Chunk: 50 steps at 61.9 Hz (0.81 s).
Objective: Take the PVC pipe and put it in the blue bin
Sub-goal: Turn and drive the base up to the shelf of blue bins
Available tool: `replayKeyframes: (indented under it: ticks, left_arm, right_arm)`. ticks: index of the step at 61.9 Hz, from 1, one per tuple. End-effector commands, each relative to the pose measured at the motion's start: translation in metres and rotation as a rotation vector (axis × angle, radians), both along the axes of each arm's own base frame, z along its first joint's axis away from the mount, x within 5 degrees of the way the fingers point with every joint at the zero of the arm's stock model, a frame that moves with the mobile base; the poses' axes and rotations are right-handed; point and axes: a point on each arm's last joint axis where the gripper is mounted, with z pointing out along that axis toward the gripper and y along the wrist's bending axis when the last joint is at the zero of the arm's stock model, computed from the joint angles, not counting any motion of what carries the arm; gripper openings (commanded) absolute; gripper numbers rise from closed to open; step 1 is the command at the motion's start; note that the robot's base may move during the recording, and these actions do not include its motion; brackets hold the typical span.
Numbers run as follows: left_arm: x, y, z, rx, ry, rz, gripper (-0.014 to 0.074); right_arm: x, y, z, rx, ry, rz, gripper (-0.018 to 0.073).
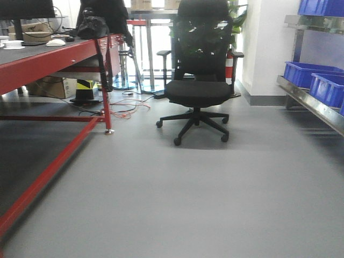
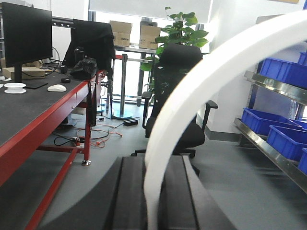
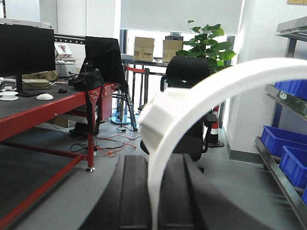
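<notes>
In the left wrist view a white PVC pipe (image 2: 182, 96) rises from between the black fingers (image 2: 129, 191) of my left gripper (image 2: 152, 160) and arcs up to the right; the gripper is shut on it. The right wrist view shows my right gripper (image 3: 154, 160) shut on a white PVC pipe (image 3: 230, 79) that carries a thicker white fitting (image 3: 158, 115). Whether it is one pipe or two, I cannot tell. Blue bins (image 1: 314, 72) sit on a metal shelf at the right, and show too as blue bins (image 2: 261, 120) and blue bins (image 3: 276, 139). Neither gripper nor pipe appears in the front view.
A black office chair (image 1: 198, 88) stands ahead on the grey floor (image 1: 188, 188). A red-framed table (image 1: 48, 59) with a monitor (image 2: 26, 33) runs along the left. Orange cables (image 1: 126, 110) lie on the floor by the table leg. The metal shelf rail (image 1: 312, 105) runs along the right.
</notes>
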Motion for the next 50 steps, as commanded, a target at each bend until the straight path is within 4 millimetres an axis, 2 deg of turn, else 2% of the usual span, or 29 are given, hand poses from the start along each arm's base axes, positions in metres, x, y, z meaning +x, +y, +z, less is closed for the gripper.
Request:
replayKeyframes:
  ticks: [1, 50]
  left_arm:
    - [-0.0018, -0.0001, 0.0032, -0.010, -0.027, -0.003, -0.0111]
    - [-0.0018, -0.0001, 0.0032, -0.010, -0.027, -0.003, -0.0111]
  right_arm:
    - [-0.0004, 0.0006, 0.0012, -0.007, -0.024, 0.004, -0.0159]
    - [-0.0004, 0.0006, 0.0012, -0.007, -0.024, 0.004, -0.0159]
